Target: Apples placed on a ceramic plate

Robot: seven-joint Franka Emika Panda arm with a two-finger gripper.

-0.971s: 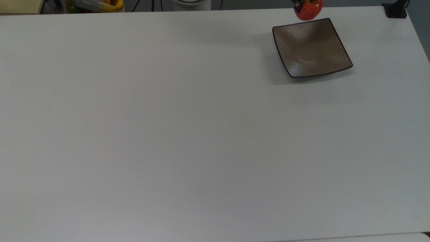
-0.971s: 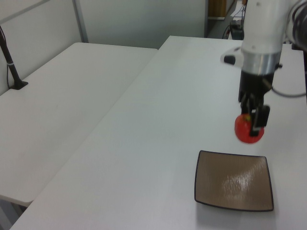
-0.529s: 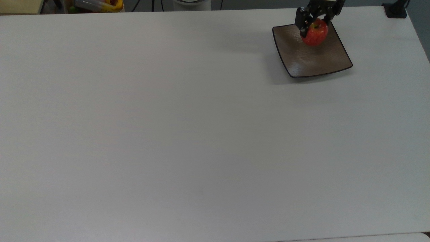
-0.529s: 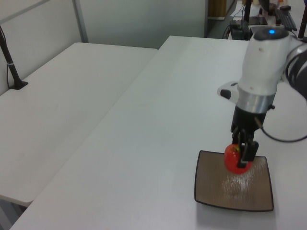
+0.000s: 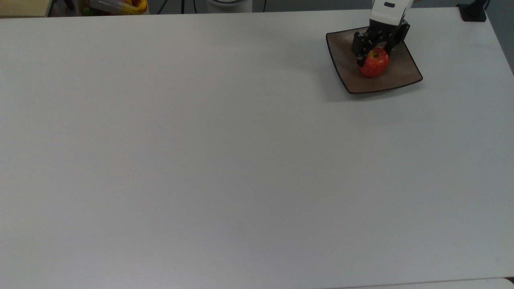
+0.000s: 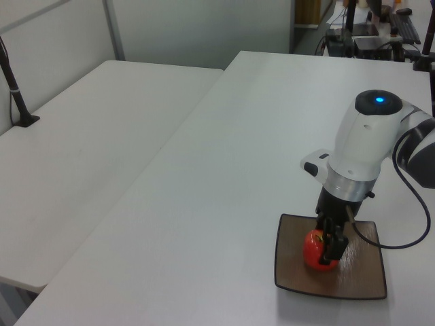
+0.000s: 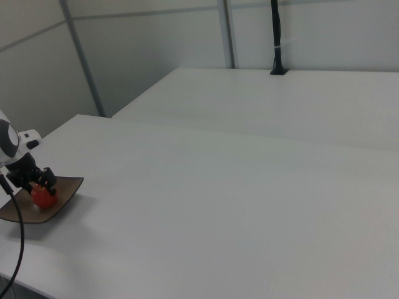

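The small red apple [image 5: 374, 66] sits low in the middle of the square brown ceramic plate [image 5: 402, 74] at the top view's far right. My gripper [image 5: 374, 54] comes down from above, its black fingers pressed against the apple's two sides, shut on it. In the left view the apple [image 6: 315, 250] is at the plate's [image 6: 360, 280] left half, under the white arm, with the gripper [image 6: 329, 246] on it. In the right view apple [image 7: 43, 197], plate [image 7: 65, 185] and gripper [image 7: 38, 184] lie at the far left.
A black post base [image 5: 474, 12] stands at the table's far right corner in the top view, and yellow clutter [image 5: 120, 5] lies beyond the far left edge. A second white table [image 6: 88, 136] adjoins in the left view. A black cable [image 6: 411, 227] loops beside the arm.
The gripper has come down with the apple, from beyond the plate's far edge to over its middle and down to the plate's surface.
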